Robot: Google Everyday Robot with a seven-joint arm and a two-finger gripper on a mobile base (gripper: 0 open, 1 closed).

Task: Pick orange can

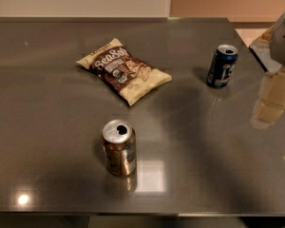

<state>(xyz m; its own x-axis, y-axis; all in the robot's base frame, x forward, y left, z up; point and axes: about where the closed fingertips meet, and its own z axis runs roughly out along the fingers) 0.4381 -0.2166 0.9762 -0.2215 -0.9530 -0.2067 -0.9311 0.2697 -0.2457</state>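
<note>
**Orange can (pixel 119 148) upright near the counter's (pixel 47 127) front edge**

We see the orange can standing on the grey counter, left of centre, its silver top showing an open tab hole; nothing touches it; a chip bag (pixel 124 70) lies flat behind it, well apart; a dark blue can (pixel 222 66) stands upright farther back on the right; our gripper (pixel 270 103) hangs at the right edge above the counter, well apart from the orange can; whether it is spread or closed we cannot tell.

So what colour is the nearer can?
The can is coppery orange, silver-topped, in camera view. The gripper hangs far right.
</note>
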